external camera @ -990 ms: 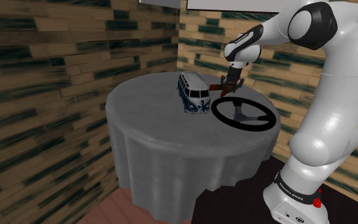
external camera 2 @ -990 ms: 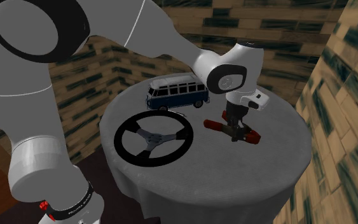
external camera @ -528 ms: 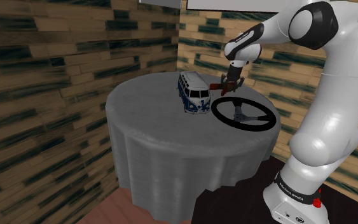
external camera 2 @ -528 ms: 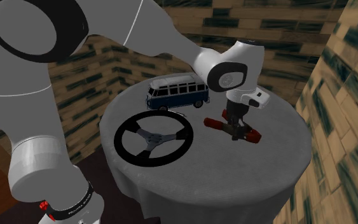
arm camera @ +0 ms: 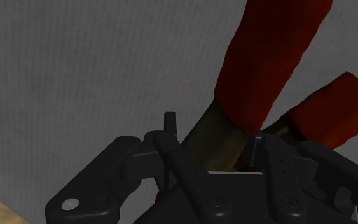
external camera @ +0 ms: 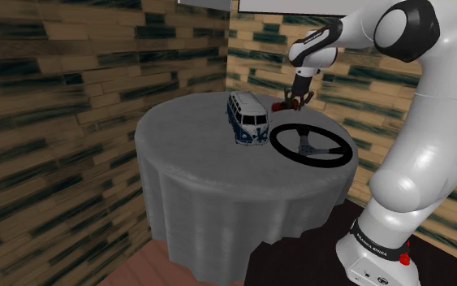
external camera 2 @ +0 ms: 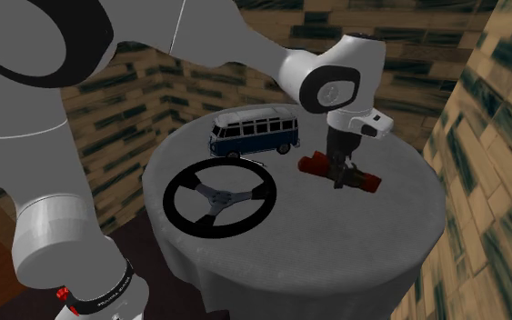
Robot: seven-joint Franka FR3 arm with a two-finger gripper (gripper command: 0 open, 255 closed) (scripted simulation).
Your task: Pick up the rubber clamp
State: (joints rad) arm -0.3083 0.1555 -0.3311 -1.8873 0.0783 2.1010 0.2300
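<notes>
Wrist view: the clamp (arm camera: 266,57), two red handles spreading from a dull olive neck, is clasped at that neck between the black fingers (arm camera: 170,127) of the gripper (arm camera: 213,130). Seen from the second exterior view it hangs level, seemingly just clear of the round table (external camera 2: 399,236) and its grey cloth. A black steering wheel (external camera 2: 219,195) lies flat by the edge nearest the stand. A blue-and-white toy van (external camera 2: 254,134) stands near the clamp.
</notes>
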